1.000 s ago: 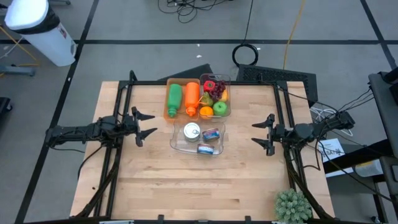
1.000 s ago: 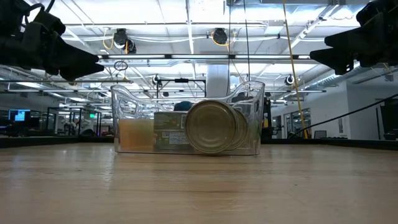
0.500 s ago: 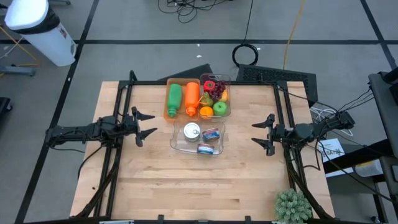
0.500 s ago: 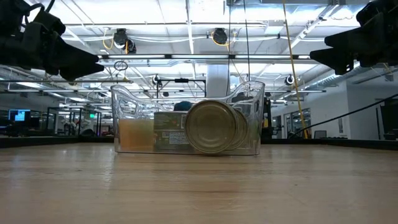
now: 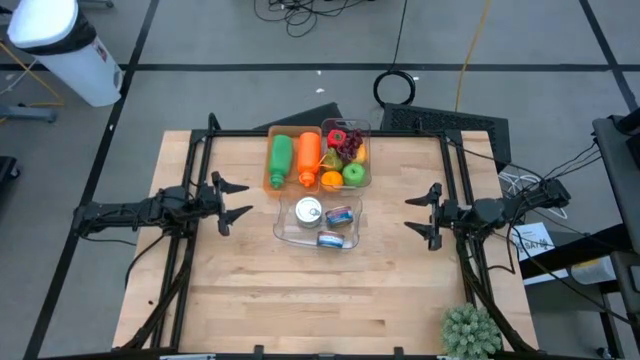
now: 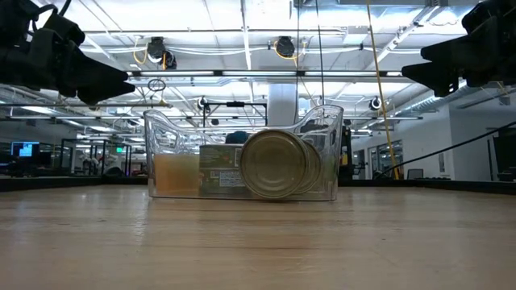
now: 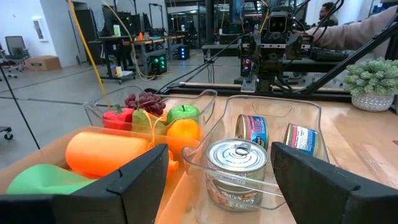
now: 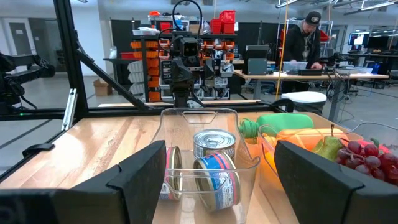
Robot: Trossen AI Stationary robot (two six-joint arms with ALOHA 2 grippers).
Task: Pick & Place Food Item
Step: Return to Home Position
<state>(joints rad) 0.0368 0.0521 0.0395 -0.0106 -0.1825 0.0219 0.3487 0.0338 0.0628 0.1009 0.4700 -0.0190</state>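
The left pincer (image 5: 240, 199) and right pincer (image 5: 408, 213) are hovering open and empty over opposite sides of the wooden surface (image 5: 300, 300). The green plastic water bottle (image 5: 280, 157) is lying in the orange rectangular bin (image 5: 267, 165), beside the orange plastic water bottle (image 5: 307, 155).

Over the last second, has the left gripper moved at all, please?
No; the left gripper keeps the same gap from the clear bin, open.

Overhead view, table-level view, two opposed wrist views close in; clear bin (image 5: 288, 230) common to all.
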